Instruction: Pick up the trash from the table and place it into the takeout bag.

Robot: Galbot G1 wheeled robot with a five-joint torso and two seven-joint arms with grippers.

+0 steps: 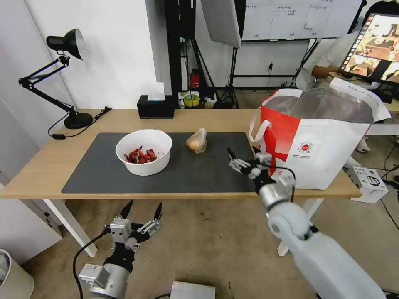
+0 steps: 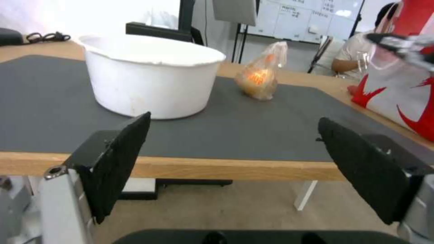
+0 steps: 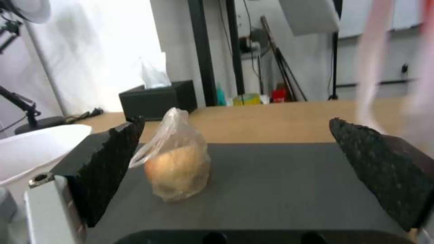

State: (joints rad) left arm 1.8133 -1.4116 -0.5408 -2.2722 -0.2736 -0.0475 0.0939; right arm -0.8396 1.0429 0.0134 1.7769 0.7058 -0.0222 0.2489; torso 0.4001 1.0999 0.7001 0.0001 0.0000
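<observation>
Fingers spread wide on both grippers, neither holding anything, so nothing is in hand yet. Starting at the left, the left gripper (image 1: pixel 141 211) hangs in front of the table's front edge, a little above table height, out over the floor, idle; ahead of its fingertips sits the white bowl of red shells (image 1: pixel 144 151) on the dark grey mat (image 1: pixel 95 170). Further right, the small clear bag of orange-brown food (image 1: pixel 197 142) stands upright on the mat, its knotted top pointing up. From the right gripper (image 1: pixel 241 156), which hovers low over the mat's right end, that bag lies ahead and toward its left finger (image 3: pixel 106 166), clearly apart from both pads. Just beside the right gripper, on its outer side, stands the takeout bag (image 1: pixel 316 153), mouth open, foil lining showing. To my eye the job now is reaching for the little bag: I would shift the gripper sideways until the bag sits centred between the fingers, come in low around the full belly rather than the loose twisted top, and close gently, since thin film slips and the food inside may squash. Lifting should clear the takeout bag's white loop handle (image 1: pixel 258 126) before going over the rim.
</observation>
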